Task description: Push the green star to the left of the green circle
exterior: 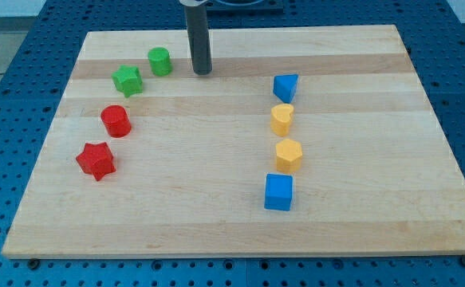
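The green star (127, 80) lies on the wooden board near the view's top left. The green circle (159, 60) stands just up and to the right of it, a small gap between them. My tip (202, 72) rests on the board to the right of the green circle, about one block's width away, touching neither green block.
A red circle (116, 120) and a red star (96, 160) lie below the green star. On the right a column runs downward: blue triangle-like block (285, 86), yellow block (281, 119), yellow hexagon (289, 154), blue cube (278, 191). The board's top edge (240, 30) is close behind my tip.
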Robot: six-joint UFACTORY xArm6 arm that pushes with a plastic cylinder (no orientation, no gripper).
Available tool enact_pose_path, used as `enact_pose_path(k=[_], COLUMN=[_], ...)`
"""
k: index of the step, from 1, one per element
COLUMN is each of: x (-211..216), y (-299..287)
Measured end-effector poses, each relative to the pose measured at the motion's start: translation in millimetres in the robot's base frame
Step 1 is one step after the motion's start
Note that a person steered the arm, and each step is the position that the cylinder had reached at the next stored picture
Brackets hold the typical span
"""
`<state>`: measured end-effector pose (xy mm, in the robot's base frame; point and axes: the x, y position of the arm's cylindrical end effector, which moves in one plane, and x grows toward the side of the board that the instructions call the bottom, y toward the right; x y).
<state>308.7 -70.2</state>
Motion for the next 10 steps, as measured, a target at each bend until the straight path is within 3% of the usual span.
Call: enact_pose_path(k=[1, 3, 4, 6, 8, 10], x=[16.5, 58.1, 52.1, 38.0, 34.6, 6.7], y=[2.7, -74.6, -109.3, -109.9, -158.6, -132.0])
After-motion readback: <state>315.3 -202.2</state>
